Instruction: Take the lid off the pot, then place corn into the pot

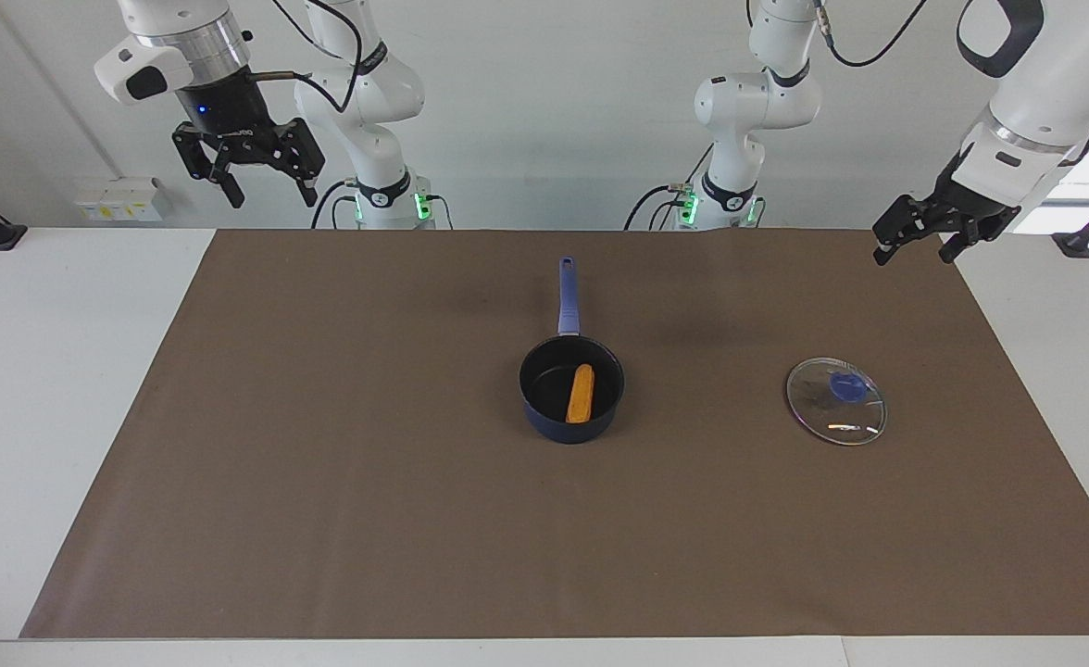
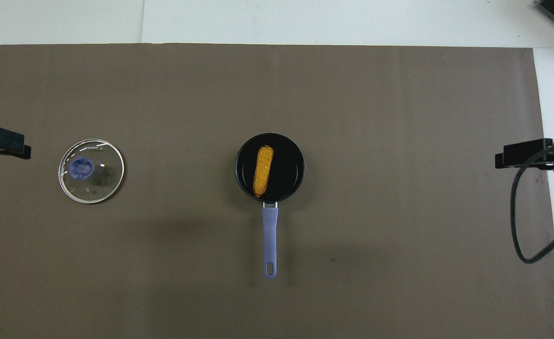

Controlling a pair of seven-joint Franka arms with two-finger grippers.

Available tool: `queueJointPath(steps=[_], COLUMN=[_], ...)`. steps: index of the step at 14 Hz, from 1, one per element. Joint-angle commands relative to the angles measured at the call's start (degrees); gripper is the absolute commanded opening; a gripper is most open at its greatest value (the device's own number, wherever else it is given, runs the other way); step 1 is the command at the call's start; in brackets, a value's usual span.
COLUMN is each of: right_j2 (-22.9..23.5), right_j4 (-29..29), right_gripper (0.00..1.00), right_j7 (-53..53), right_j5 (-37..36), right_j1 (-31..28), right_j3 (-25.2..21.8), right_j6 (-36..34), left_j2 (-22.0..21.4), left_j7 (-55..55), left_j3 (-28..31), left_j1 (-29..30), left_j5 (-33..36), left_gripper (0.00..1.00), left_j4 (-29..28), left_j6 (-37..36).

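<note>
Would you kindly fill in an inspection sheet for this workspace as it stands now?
Surface: brown mat over a white table.
Job's things: corn lies in the pot; lid flat on the mat, toward the left arm's end, apart from the pot.
Clutter: nothing seen.
End effectors: left end effector open, raised over the mat's edge; right end effector open, raised, empty. Both arms wait.
Cables: black cable loops by the right arm's end.
Surroundings: white wall; white box at the table's edge.
</note>
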Motion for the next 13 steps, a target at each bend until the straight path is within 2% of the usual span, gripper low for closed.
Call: queueJointPath(steps=[1, 13], right_j2=[-0.5, -1.0], right_j4=[-0.6, -1.5], right_gripper=[1.0, 1.0], right_j7=[-0.4, -4.8], right_j5=[0.4, -1.7], right_j1=[-1.1, -2.7], right_j3=[0.4, 0.3], right_j6=[-0.4, -0.1], left_j2=[-1.3, -1.3], left_j7=[-0.2, -0.2], left_j3=[-0.1, -0.1], left_j1=[0.4, 0.4], left_j5=[-0.5, -0.5], left_gripper=[1.0, 1.0], left_j4=[-1.1, -1.1], left_j6=[-0.4, -0.4])
